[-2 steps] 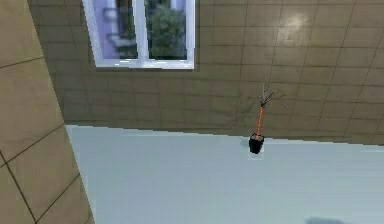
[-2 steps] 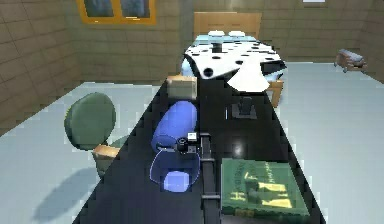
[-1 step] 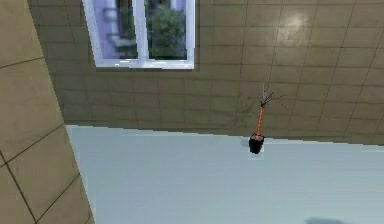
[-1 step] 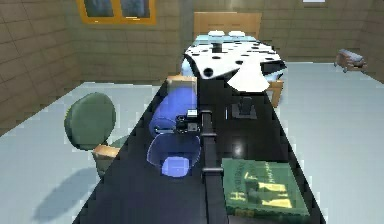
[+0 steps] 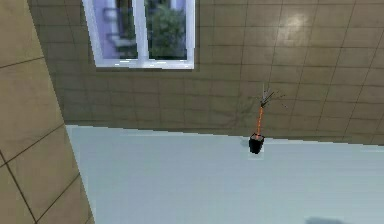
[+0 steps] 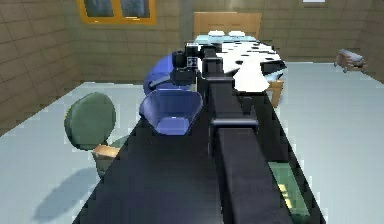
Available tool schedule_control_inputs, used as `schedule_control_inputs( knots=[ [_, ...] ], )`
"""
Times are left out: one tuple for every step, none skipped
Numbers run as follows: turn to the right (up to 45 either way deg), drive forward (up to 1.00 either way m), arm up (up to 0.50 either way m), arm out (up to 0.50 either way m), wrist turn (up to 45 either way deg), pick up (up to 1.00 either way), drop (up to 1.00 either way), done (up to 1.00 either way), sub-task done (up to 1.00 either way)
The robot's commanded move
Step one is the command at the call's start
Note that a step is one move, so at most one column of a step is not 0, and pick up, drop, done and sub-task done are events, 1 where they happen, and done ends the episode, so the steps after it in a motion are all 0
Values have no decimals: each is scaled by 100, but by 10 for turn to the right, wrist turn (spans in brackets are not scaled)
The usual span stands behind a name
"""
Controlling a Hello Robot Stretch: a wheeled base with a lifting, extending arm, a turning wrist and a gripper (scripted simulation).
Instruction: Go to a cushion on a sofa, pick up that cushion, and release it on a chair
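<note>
My arm (image 6: 240,150) rises as a dark bar over a dark tabletop (image 6: 160,185). At its far end the gripper (image 6: 183,60) shows as a dark body in front of a blue shell chair (image 6: 168,108). I cannot tell whether it holds anything. A white shape with black patches (image 6: 250,68) spreads around the arm's end; I cannot tell it apart from the bed behind. A green round-backed chair (image 6: 92,122) stands at the table's left side.
A bed with a wooden headboard (image 6: 226,22) stands against the far wall, a small low object (image 6: 351,60) to its right. In the forward view a thin potted plant (image 5: 257,128) stands by a tiled wall to the right of a window (image 5: 140,32), with another tiled wall (image 5: 30,130) close on the left.
</note>
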Motion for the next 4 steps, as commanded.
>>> schedule_control_inputs(
  knots=[
    [0,0,0,0,-450,0,0,0,0],
    [0,0,0,0,-450,0,0,0,0],
    [0,0,0,0,-150,0,0,0,0],
    [0,0,0,-46,0,0,0,0,0]
  ],
)
